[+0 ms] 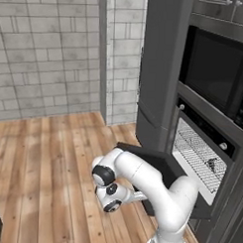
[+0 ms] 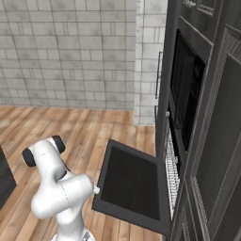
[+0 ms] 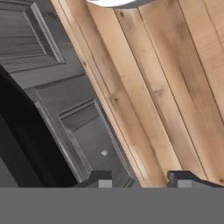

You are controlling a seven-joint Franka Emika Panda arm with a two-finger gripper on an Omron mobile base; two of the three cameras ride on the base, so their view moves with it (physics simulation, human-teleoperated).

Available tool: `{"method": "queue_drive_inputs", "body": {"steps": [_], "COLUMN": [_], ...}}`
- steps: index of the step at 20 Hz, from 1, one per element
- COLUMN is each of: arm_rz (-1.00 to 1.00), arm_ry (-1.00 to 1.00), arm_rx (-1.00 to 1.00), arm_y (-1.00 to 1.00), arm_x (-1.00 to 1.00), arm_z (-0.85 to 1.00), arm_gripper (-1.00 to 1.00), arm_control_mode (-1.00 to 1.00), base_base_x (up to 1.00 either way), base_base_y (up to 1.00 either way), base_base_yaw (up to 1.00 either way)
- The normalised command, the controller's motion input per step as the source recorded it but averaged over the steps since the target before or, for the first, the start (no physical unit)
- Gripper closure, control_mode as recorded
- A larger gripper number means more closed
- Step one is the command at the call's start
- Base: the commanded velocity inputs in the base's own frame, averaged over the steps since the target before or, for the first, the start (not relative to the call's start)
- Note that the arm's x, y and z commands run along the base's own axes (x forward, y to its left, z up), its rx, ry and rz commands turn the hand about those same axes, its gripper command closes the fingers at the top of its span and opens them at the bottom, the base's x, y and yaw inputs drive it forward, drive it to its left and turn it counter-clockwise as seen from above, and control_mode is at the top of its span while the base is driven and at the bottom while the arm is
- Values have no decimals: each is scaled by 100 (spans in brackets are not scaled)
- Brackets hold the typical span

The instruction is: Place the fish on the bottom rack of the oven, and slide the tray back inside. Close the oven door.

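One oven door (image 2: pixel 134 186) hangs open above the end effector (image 3: pixel 140 179), which points at the floor, fingers apart and empty; the bottom rack (image 1: pixel 199 153) sits inside the oven (image 1: pixel 207 146).

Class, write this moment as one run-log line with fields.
oven door: open, lowered | bottom rack: inside oven, small dark item on it | gripper: open, empty, low over wood floor

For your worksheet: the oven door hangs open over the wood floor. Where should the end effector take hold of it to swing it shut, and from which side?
Probably the free outer edge of the oven door, farthest from the hinge at the oven. The panel lies nearly flat, so come from underneath, on the floor side, and push up. The end effector is open, pointing at the floor.
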Motion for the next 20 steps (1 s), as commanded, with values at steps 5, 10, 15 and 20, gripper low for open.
{"method": "queue_drive_inputs", "body": {"steps": [5, 10, 15, 20], "arm_rz": [-19, -19, -19, -20], "arm_ry": [-38, -40, -43, -49], "arm_rx": [-100, -100, -100, -100], "arm_y": [55, 46, 43, 40], "arm_x": [62, 53, 55, 57], "arm_z": [20, 27, 26, 19], "arm_gripper": [-100, -100, -100, -100], "arm_control_mode": [-100, -100, -100, -100], "base_base_x": [0, 0, 0, 0], "base_base_y": [0, 0, 0, 0], "base_base_yaw": [0, 0, 0, 0]}}
